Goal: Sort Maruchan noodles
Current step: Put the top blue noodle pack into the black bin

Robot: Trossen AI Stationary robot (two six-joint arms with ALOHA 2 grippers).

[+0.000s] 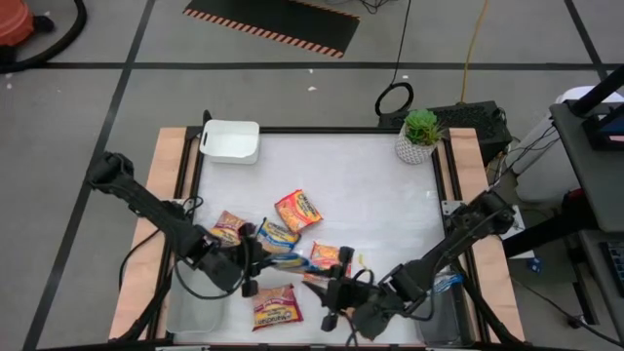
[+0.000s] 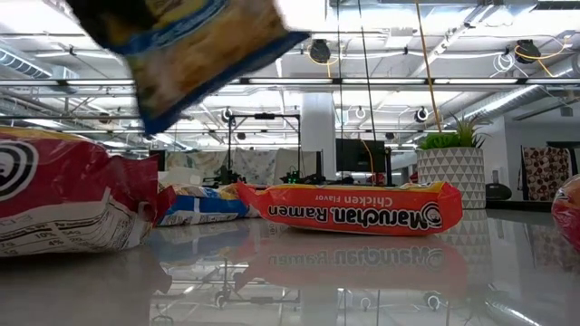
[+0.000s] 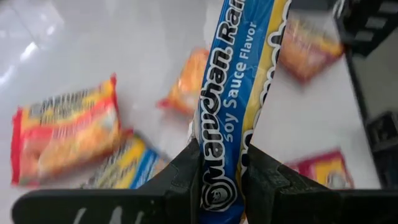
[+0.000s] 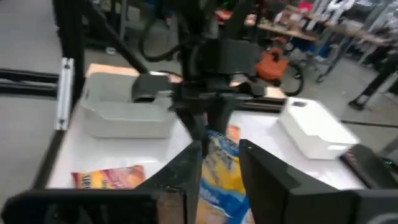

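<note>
Left wrist view: left gripper point(image 3: 221, 177) pinching blue soy-sauce packet point(image 3: 239, 93), right gripper point(image 4: 221, 165) seemingly astride its far end, grip unclear; release right fully before lifting.

Glossy plastic packet point(image 3: 231, 106), glossy white tabletop point(image 1: 351, 185)

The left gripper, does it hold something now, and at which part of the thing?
Yes. The left gripper is shut on the blue soy sauce packet, pinching one short end of it; the rest of the packet extends out beyond the gripper.
</note>
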